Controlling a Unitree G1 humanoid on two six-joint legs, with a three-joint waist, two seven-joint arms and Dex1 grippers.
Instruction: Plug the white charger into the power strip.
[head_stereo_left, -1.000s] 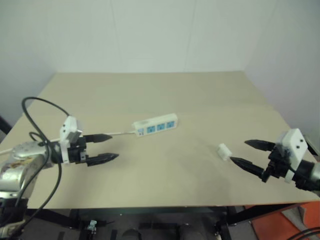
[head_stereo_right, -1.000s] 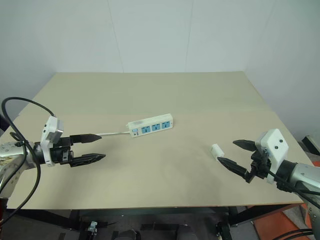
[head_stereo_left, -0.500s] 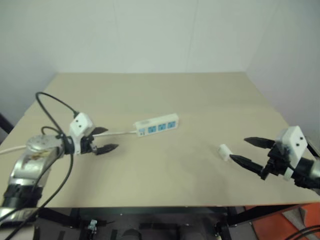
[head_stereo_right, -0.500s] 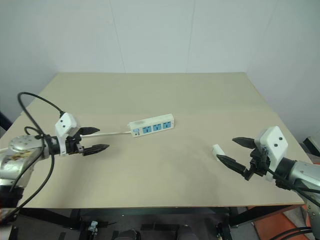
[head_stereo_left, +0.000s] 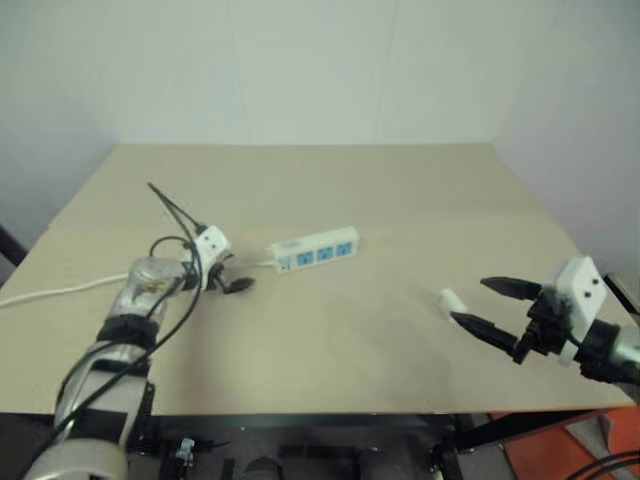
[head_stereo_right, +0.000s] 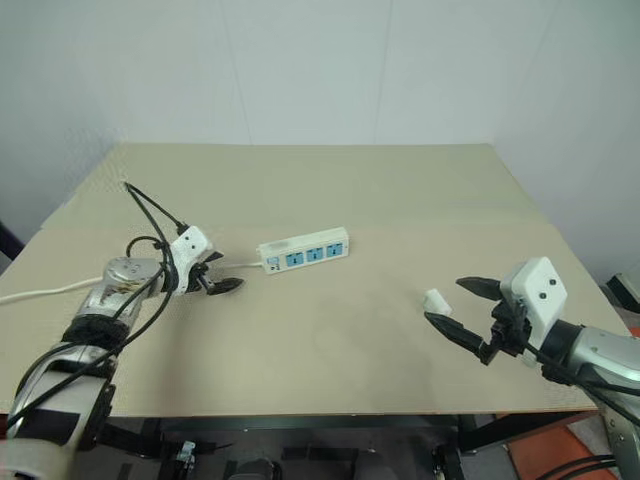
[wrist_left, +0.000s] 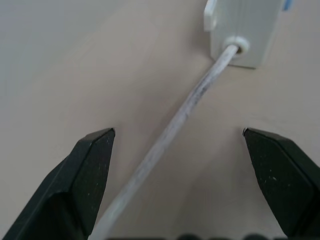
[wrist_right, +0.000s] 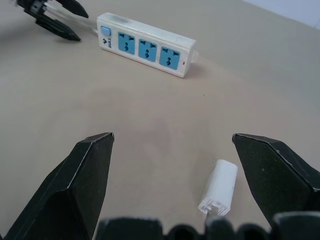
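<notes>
Right wrist view: right gripper (wrist_right: 172, 187) spread wide, empty, white charger (wrist_right: 219, 188) lying flat on table (head_stereo_right: 400, 200) just ahead between fingertips. Farther out, power strip (head_stereo_right: 303, 250) near table's middle, well apart from charger. Left gripper (head_stereo_right: 222, 277) released too, straddling cord (wrist_left: 170, 135) close behind strip's end, apparently without contact.

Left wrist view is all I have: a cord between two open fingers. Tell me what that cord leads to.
Observer: The cord runs into the power strip, which has three blue sockets.
Operator: Give me the charger's spot.
Observer: The charger lies on the table, loose, in front of the open right gripper.
Operator: Report the left gripper.
Observer: The left gripper is open, straddling the cord beside the strip's cord end.
</notes>
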